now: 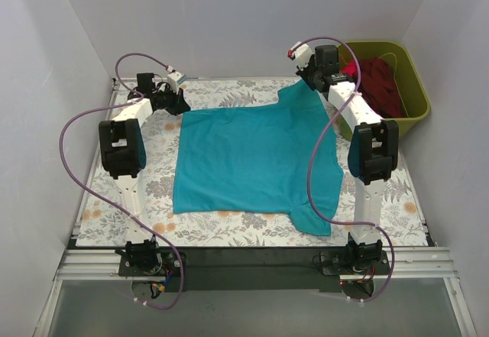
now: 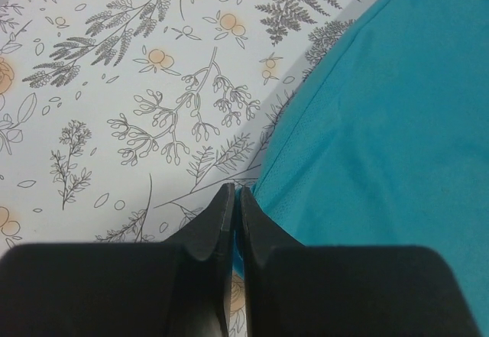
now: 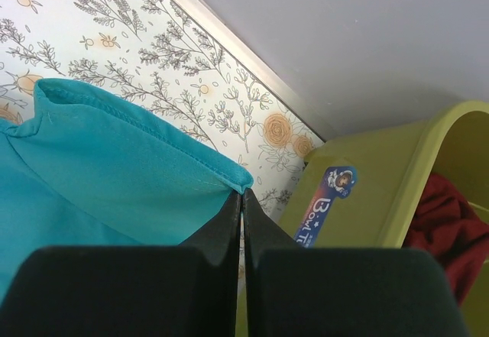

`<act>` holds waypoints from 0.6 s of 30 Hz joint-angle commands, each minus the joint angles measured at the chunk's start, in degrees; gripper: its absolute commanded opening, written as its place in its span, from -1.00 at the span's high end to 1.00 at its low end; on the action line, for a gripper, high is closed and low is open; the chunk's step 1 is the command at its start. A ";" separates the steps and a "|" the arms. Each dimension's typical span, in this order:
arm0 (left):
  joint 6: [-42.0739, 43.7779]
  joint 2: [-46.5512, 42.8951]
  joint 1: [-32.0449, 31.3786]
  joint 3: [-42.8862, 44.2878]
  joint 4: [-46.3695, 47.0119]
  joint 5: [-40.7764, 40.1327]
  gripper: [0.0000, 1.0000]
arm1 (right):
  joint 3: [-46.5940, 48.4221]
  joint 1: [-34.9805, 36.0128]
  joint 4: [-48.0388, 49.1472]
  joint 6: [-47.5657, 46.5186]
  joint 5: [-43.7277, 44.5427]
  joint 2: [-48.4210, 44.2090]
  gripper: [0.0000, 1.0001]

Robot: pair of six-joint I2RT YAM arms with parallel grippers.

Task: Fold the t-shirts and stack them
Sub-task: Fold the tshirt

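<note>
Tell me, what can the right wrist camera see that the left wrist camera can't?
Only right wrist: the olive-green bin with a blue sticker, a dark red shirt inside it, the grey wall, and the right gripper pinching a raised corner of the teal t-shirt. Only left wrist: the left gripper, pinching another corner of the shirt. Both: the teal t-shirt and the flowery table cover.
</note>
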 commanded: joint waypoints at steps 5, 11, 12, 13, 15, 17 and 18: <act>7.97 -9.07 0.40 -6.03 1.43 2.23 1.00 | -3.93 0.08 -1.12 1.56 -2.25 -8.01 0.97; 10.78 -13.28 0.40 -10.60 3.10 3.11 1.00 | -8.50 0.17 -2.26 2.35 -2.95 -12.31 0.97; 10.79 -13.72 0.40 -12.00 3.45 3.19 1.00 | -9.46 0.17 -2.26 2.35 -3.04 -13.02 0.97; 12.61 -14.25 0.40 -12.54 3.63 3.28 1.00 | -10.69 0.17 -2.44 2.44 -3.12 -13.55 0.97; 13.24 -15.66 0.40 -13.94 3.81 3.46 1.00 | -12.01 0.17 -2.87 2.35 -3.39 -15.13 0.97; 14.30 -16.54 0.49 -14.91 3.81 3.81 1.00 | -13.42 0.25 -3.14 2.61 -3.65 -16.45 0.97; 14.91 -17.76 0.49 -15.61 3.81 3.81 1.00 | -13.95 0.25 -3.66 2.61 -3.74 -16.98 0.97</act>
